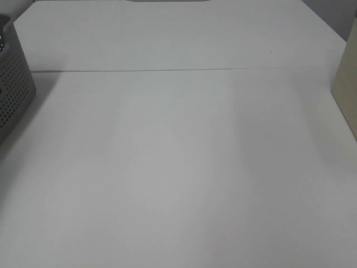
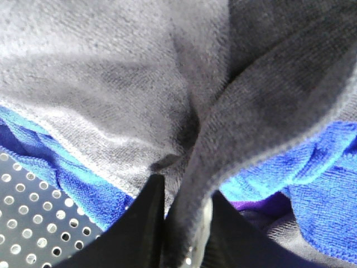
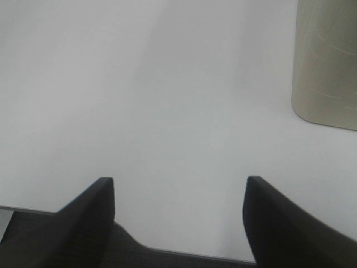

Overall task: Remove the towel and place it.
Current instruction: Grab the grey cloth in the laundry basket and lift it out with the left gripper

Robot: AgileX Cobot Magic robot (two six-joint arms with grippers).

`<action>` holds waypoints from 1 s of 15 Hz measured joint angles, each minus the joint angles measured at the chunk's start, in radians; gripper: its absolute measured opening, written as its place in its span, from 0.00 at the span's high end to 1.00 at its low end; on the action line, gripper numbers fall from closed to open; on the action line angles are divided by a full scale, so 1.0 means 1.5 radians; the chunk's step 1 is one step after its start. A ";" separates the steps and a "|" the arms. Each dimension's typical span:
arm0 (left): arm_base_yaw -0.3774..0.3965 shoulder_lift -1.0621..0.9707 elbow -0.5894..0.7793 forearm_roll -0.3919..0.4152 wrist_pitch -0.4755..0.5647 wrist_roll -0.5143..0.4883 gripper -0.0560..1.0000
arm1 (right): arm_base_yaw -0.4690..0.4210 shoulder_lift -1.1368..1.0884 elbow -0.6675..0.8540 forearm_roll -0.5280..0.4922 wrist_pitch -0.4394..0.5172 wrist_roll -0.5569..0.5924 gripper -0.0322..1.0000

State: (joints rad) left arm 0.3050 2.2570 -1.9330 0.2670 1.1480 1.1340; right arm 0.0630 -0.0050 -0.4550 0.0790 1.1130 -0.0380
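Note:
In the left wrist view my left gripper (image 2: 181, 206) is shut on a fold of the dark charcoal towel (image 2: 122, 89), which fills most of that view. The towel lies over blue cloth (image 2: 312, 178) inside the grey perforated basket (image 2: 28, 206). In the exterior high view only the basket's edge (image 1: 12, 89) shows at the far left; the towel and both grippers are out of that view. In the right wrist view my right gripper (image 3: 178, 195) is open and empty above the bare white table (image 3: 167, 100).
A beige box (image 1: 347, 84) stands at the right edge of the table; it also shows in the right wrist view (image 3: 326, 61). A seam (image 1: 178, 71) crosses the white table top. A bit of purple cloth (image 2: 251, 205) lies under the blue cloth.

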 joint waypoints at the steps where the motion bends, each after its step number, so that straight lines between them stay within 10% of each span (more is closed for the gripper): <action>1: 0.000 0.000 0.000 -0.001 -0.003 0.000 0.78 | 0.000 0.000 0.000 0.000 0.000 0.000 0.34; 4: 0.000 -0.004 -0.001 -0.004 0.030 -0.001 0.95 | 0.000 0.000 0.000 0.000 0.000 0.000 0.34; 15: -0.113 -0.407 -0.023 -0.146 0.041 -0.167 0.95 | 0.000 0.000 0.000 0.000 0.000 0.000 0.34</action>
State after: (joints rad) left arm 0.1350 1.6470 -1.9680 0.0480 1.2100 0.8840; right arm 0.0630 -0.0050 -0.4550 0.0790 1.1130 -0.0380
